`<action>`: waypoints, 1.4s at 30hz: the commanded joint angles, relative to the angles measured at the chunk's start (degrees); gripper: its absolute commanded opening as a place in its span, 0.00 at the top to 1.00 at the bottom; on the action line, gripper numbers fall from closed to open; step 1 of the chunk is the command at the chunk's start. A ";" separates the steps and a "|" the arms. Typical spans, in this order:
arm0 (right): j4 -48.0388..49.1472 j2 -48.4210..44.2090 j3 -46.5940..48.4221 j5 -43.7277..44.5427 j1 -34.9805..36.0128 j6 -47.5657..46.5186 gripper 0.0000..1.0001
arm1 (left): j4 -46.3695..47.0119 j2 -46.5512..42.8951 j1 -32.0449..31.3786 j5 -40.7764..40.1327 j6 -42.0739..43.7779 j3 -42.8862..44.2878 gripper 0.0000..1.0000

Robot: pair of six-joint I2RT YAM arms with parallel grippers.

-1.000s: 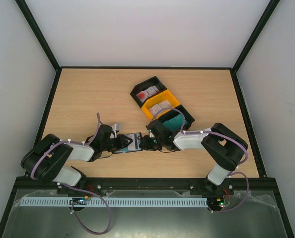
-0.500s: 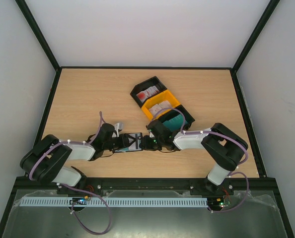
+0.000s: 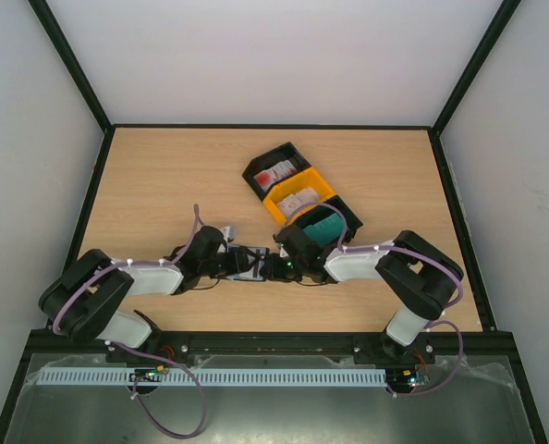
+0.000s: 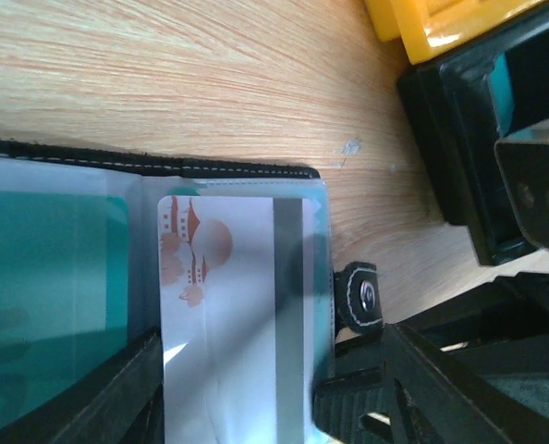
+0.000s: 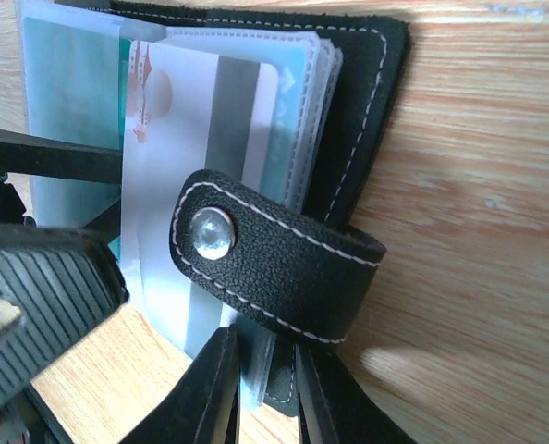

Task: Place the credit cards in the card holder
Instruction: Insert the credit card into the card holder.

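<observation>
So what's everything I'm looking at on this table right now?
table: one, light wood, under everything.
far black tray: one, black, far end of a diagonal row.
white cards with red blotches: count unclear, in the far black tray.
yellow tray: one, yellow, mid-row.
pale cards: count unclear, in the yellow tray.
near black tray: one, black, near end of the row.
teal cards: count unclear, in the near black tray.
card holder: one, black, open between the grippers.
white card: one, orange drawing, in the holder.
left gripper: black, open.
right gripper: black, shut on the holder's edge.
</observation>
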 commanded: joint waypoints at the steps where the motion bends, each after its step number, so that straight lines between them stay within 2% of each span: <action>1: -0.52 0.70 -1.42 3.93 0.67 0.56 0.84 | -14.21 -0.40 -2.54 -1.19 0.70 1.34 0.34; 7: -1.25 1.23 -1.61 4.72 0.68 0.78 0.84 | -24.93 -5.41 -2.54 -6.46 0.81 3.91 0.20; 12: -1.30 1.34 -1.56 4.59 0.71 0.69 0.84 | -29.21 -8.26 -2.54 -8.93 0.48 4.54 0.17; 21: -0.85 2.27 -1.33 3.62 0.69 0.44 0.84 | -27.81 -4.93 -2.53 -7.25 1.15 4.63 0.19; 33: -1.04 2.81 -0.30 2.95 0.68 -0.01 0.84 | -25.33 -3.95 -5.89 -1.05 4.37 6.62 0.29; 37: -1.29 2.43 -0.09 3.63 0.69 -0.04 0.84 | -27.56 -5.17 -5.92 -3.02 4.91 7.54 0.28; 42: -1.89 1.27 -0.18 5.49 0.72 -0.07 0.84 | -33.36 -6.97 -5.88 -8.30 5.79 9.75 0.22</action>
